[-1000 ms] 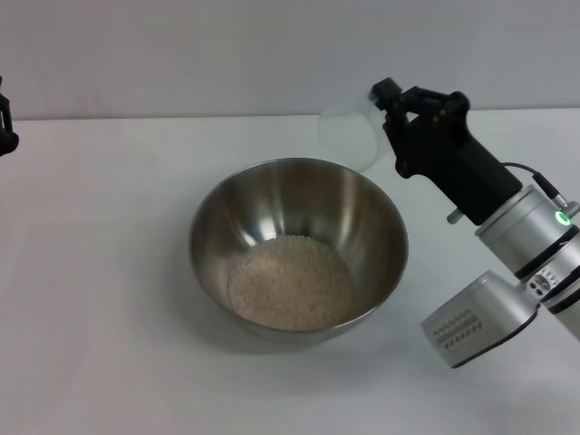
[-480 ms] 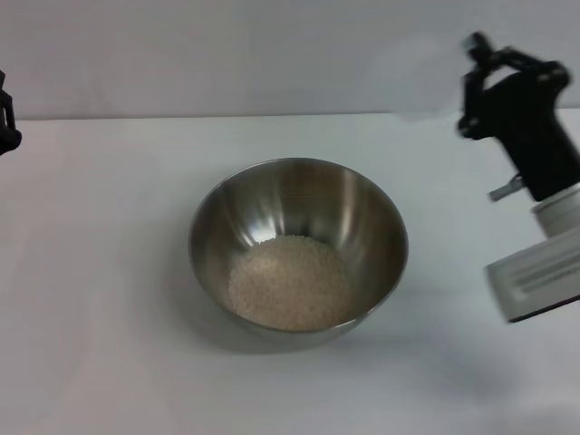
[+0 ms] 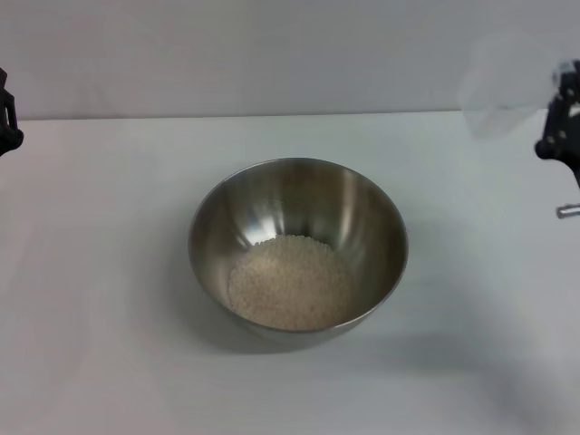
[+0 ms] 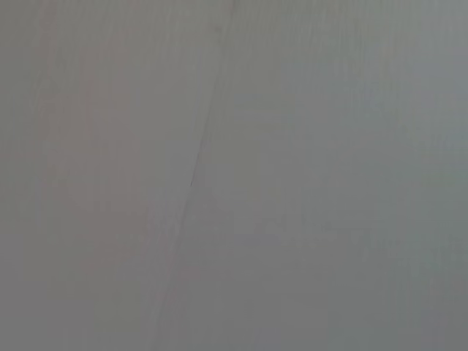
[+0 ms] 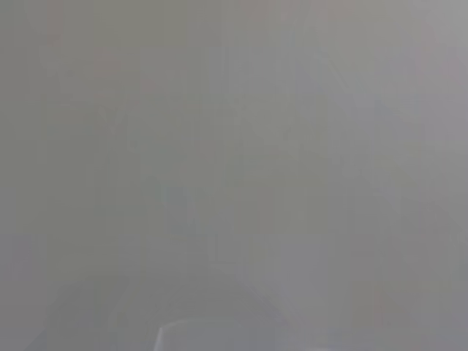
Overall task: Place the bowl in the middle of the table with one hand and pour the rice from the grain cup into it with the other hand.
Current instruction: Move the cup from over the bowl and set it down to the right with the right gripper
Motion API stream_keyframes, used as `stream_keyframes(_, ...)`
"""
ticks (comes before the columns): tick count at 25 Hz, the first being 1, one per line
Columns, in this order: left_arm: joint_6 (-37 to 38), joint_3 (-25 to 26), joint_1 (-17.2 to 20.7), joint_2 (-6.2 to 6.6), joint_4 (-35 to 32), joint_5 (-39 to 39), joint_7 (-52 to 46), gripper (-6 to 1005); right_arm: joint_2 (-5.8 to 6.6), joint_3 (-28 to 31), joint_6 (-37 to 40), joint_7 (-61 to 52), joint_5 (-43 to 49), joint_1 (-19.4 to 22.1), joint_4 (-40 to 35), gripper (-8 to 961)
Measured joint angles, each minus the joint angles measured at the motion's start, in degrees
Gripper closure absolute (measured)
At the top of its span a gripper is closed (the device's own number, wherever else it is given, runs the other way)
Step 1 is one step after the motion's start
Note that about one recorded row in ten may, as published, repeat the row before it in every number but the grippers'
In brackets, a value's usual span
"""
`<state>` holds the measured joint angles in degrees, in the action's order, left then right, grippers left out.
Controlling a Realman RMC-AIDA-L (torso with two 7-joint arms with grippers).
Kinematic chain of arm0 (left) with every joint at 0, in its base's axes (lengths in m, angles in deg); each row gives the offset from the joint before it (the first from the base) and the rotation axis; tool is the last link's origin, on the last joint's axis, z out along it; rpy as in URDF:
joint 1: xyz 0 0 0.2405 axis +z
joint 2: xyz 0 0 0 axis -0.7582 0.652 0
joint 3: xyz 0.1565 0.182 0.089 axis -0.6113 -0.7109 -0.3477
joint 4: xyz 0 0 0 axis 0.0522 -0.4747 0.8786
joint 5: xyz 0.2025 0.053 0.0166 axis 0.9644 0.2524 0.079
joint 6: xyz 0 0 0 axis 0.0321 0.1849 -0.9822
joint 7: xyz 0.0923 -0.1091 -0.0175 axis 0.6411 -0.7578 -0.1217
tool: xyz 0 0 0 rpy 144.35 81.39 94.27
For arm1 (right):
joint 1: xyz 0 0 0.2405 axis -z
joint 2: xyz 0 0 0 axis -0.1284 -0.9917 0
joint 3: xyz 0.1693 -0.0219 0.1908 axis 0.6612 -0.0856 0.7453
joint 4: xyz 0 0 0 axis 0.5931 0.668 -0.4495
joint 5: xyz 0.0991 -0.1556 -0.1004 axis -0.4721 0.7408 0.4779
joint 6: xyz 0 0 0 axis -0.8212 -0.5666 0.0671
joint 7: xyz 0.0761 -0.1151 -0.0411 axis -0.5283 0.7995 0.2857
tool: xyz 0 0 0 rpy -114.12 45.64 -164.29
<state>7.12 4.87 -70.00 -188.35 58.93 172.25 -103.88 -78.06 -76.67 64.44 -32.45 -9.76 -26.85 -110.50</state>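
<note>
Smooth white table point(image 3: 100, 299); round brushed-steel bowl point(image 3: 367, 213) of granular rice point(image 3: 290, 283); right end effector point(image 3: 562, 127) gripping translucent grain cup point(image 3: 503, 86).

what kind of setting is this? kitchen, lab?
Most likely a lab or test bench, not a kitchen: a plain white table against a bare wall, holding only a steel bowl of rice, with the left gripper and right gripper at the edges.

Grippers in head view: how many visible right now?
2, both cut off by the frame. The left gripper sits at the left edge, over the table's far side. The right gripper is at the right edge, next to the grain cup.
</note>
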Motion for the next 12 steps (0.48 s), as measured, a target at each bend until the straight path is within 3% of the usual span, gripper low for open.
stream_keyframes(5,0.0,-0.2,-0.2,0.03,-0.1,0.0,0.1,790,0.0,0.0,-1.3,-8.4,-1.1,0.7,2.5,943)
stream_keyframes(12,0.0,-0.5,-0.2,0.06,-0.2,0.0,0.2,790,0.0,-0.1,-4.9,-10.2,-2.6,1.6,3.7,942)
